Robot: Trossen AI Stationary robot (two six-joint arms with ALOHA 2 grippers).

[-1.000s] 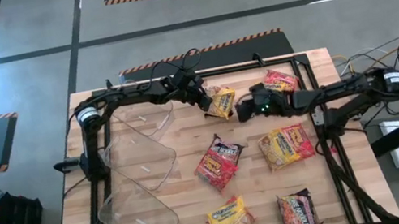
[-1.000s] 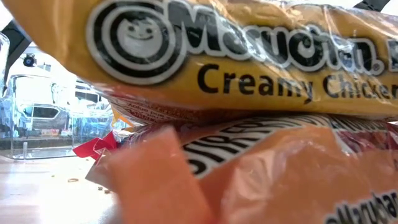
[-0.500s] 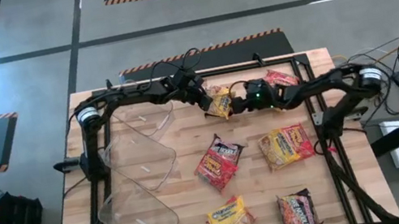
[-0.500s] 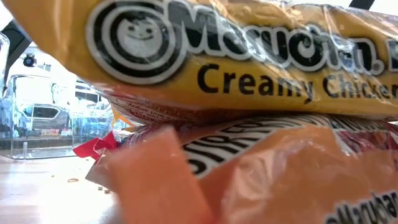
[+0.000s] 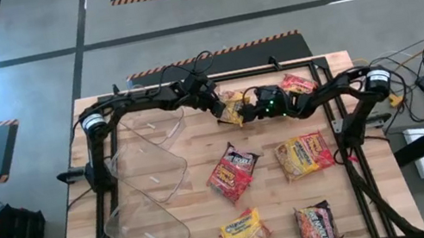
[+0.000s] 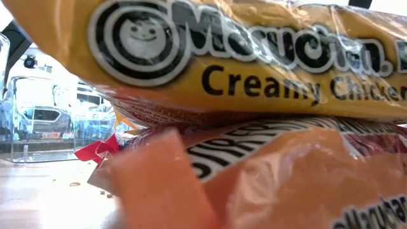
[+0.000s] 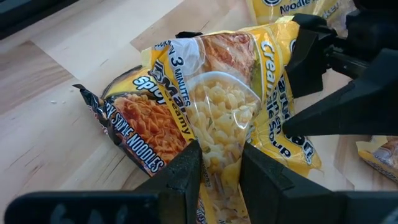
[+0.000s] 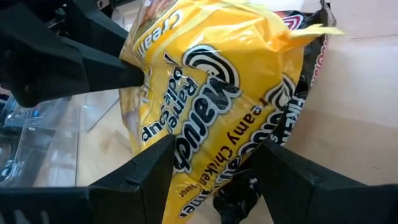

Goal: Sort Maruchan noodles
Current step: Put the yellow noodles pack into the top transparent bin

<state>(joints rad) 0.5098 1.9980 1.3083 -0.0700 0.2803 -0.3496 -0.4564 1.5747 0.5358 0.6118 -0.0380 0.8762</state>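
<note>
The left gripper (image 7: 217,171) is closed on an edge of a yellow Creamy Chicken packet (image 5: 234,110), holding it at the far middle of the table (image 5: 200,200). A dark packet (image 7: 134,134) lies just under it. The right gripper (image 8: 214,158) stands partly open around the other side of the same yellow packet, not yet pinching it. The clear bins (image 5: 152,178) on the left look empty, and five more packets (image 5: 234,172) lie on the wood, so I judge the sorting has hardly begun.
</note>
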